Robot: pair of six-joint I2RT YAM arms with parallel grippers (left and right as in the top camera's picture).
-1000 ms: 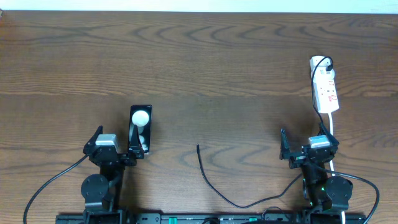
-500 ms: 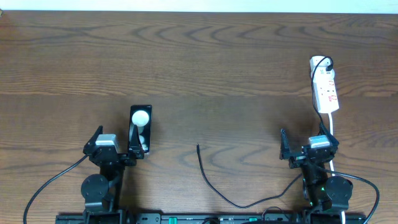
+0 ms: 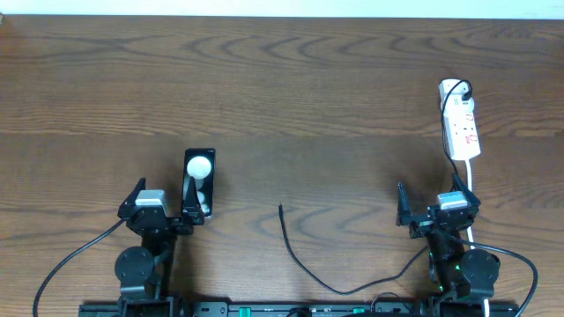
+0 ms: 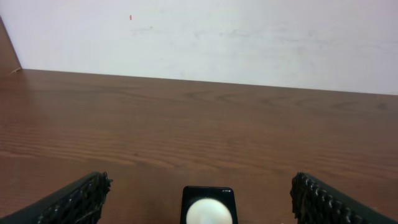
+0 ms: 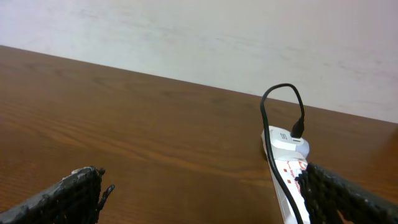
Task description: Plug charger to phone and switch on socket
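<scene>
Two arms sit at the near edge of a dark brown wood-grain table, whose far edge meets a pale wall. On the left, the left gripper has its jaws spread wide and holds nothing. The small black rectangular phone with a glossy face and a round white disc lies flat just ahead of it. Seen from above, the phone's near end is at the gripper's right finger; whether they touch cannot be told. In the left wrist view the phone's far end shows between the two fingers, cut by the bottom edge. Open wood stretches beyond it to the far edge. Toward the middle, the long thin black charger cable lies loose, its small tip pointing away from the arms, well apart from the phone, with its length curving back to the right arm's base. On the right, the right gripper is also spread wide and empty. Just ahead of it, near the table's right edge, lies the white elongated power strip with small red marks. A black lead is plugged in at its far end, and its thick white cord runs back beside the gripper.
</scene>
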